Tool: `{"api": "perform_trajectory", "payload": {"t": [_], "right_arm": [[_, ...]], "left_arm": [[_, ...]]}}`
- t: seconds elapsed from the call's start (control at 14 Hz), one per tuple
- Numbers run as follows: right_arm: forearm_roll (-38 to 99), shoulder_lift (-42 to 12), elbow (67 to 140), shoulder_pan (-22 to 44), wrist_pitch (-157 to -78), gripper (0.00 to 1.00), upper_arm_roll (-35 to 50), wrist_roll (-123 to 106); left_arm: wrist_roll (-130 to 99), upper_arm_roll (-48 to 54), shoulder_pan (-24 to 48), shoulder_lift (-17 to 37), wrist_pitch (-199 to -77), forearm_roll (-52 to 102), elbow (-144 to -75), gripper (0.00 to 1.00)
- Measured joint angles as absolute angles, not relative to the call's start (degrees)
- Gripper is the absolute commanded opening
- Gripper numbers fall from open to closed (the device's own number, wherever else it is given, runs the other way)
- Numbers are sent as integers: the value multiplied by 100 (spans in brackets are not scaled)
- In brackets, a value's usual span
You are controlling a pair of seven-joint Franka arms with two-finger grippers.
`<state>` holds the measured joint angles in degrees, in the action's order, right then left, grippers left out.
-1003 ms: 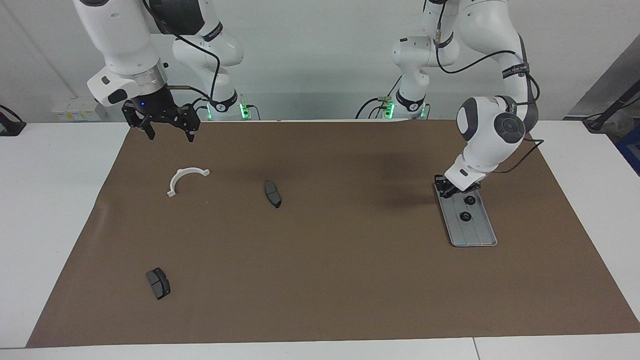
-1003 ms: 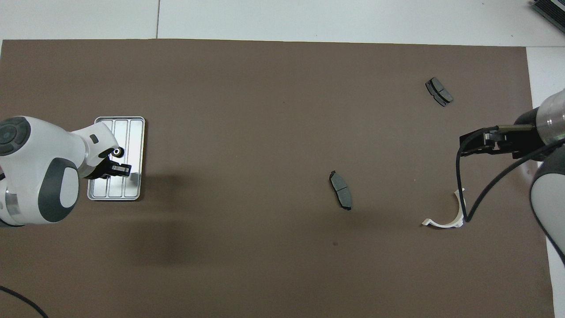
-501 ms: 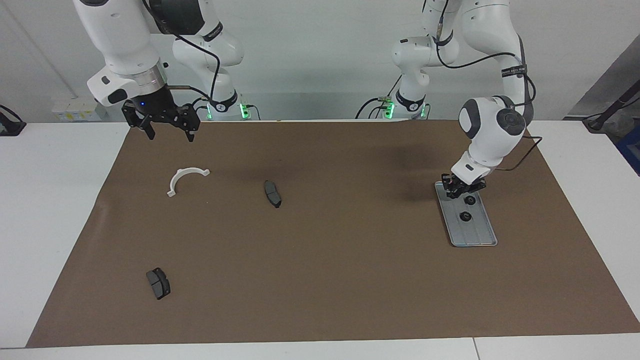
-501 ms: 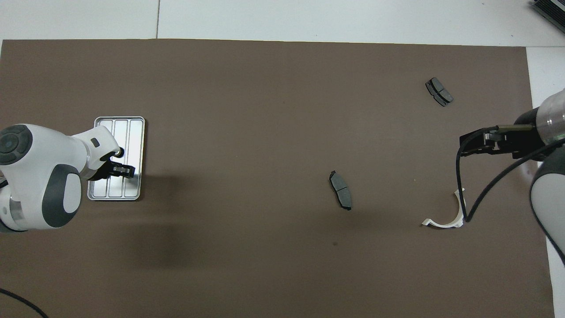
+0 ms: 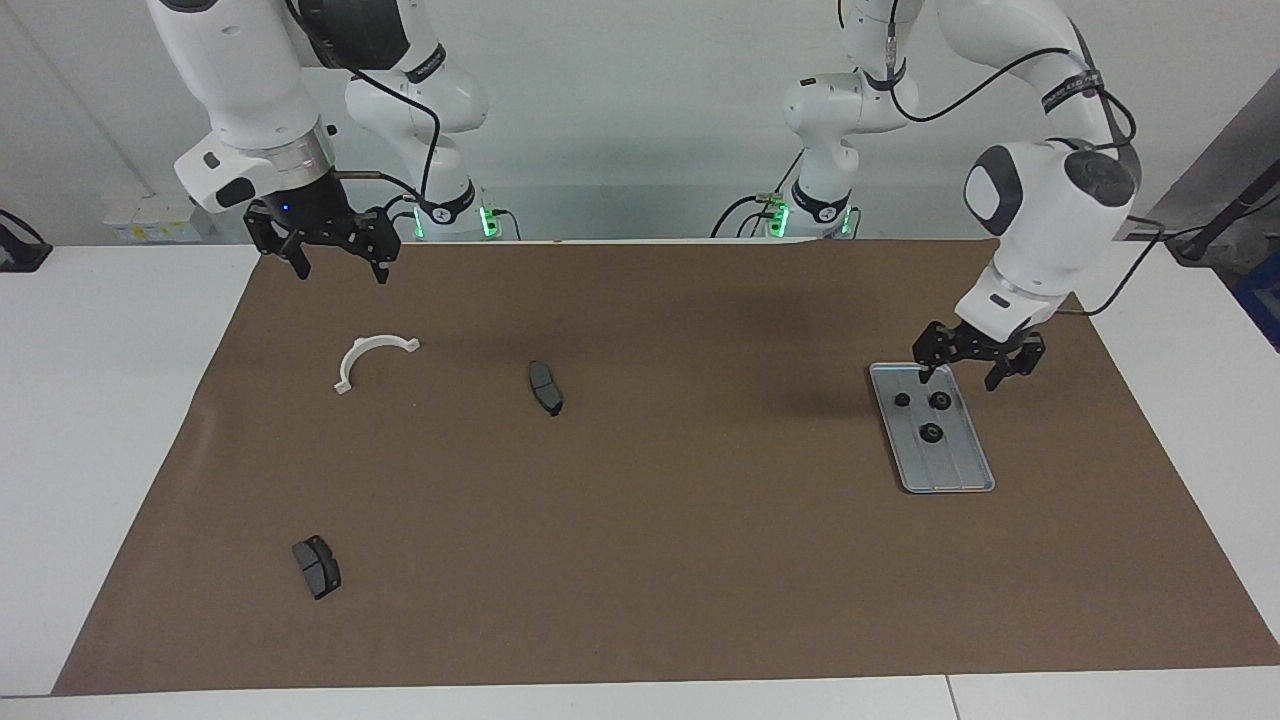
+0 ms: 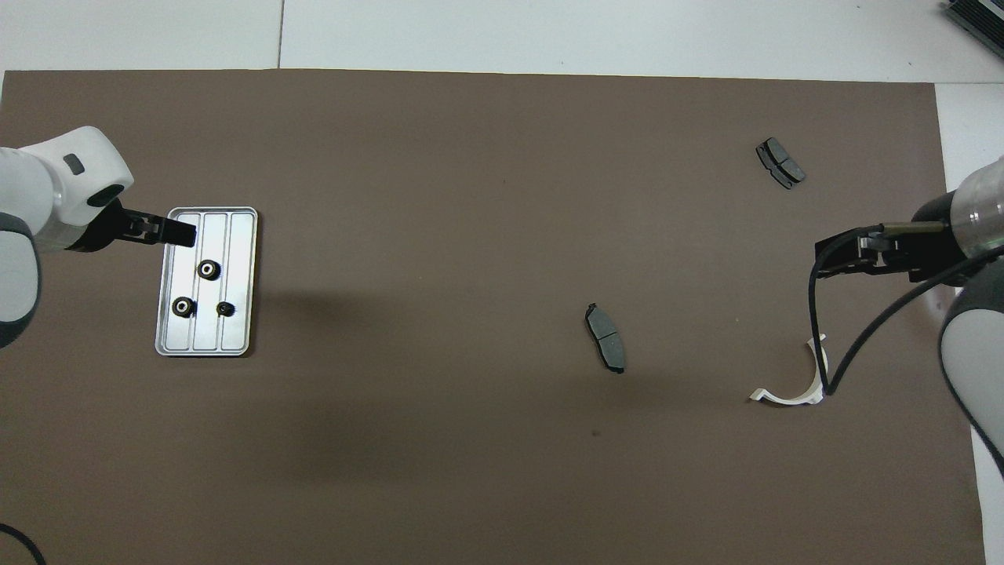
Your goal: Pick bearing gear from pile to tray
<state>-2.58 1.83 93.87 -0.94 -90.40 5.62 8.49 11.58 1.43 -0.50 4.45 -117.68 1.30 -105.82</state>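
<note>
The silver ribbed tray (image 5: 968, 478) (image 6: 237, 235) lies on the brown mat toward the left arm's end of the table. Three small black bearing gears (image 5: 931, 432) (image 6: 207, 269) lie in it, apart from one another. My left gripper (image 5: 962, 374) (image 6: 177, 232) hangs open and empty high above the tray's rim. Of the pile I see a white half-ring (image 5: 370, 355) (image 6: 800, 388) and two dark brake pads (image 5: 545, 387) (image 6: 605, 337), spread over the mat toward the right arm's end. My right gripper (image 5: 340, 268) (image 6: 833, 256) waits open in the air over the mat near the half-ring.
The second brake pad (image 5: 317, 566) (image 6: 780, 162) lies farthest from the robots, near the mat's corner. The brown mat (image 5: 700, 560) covers most of the white table. A black cable (image 6: 855, 337) hangs from the right arm over the half-ring.
My left gripper opened, left a third gear in the tray, then rose and drew back from low over the tray. The right arm has not moved.
</note>
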Motion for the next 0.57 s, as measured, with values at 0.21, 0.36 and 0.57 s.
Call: {"api": "perform_trajectory", "payload": {"t": [0.21, 0.36, 0.57], "right_arm": [[-258, 183, 9387, -104, -9040, 100, 562, 849], [-258, 183, 9387, -105, -9040, 100, 562, 849], [-258, 183, 9387, -105, -9040, 100, 562, 849]], "left_arm": [[750, 118, -141, 436, -11248, 130, -10019, 100], [633, 118, -158, 403, -10991, 130, -9772, 100], [597, 119, -176, 251, -10734, 130, -9718, 100]]}}
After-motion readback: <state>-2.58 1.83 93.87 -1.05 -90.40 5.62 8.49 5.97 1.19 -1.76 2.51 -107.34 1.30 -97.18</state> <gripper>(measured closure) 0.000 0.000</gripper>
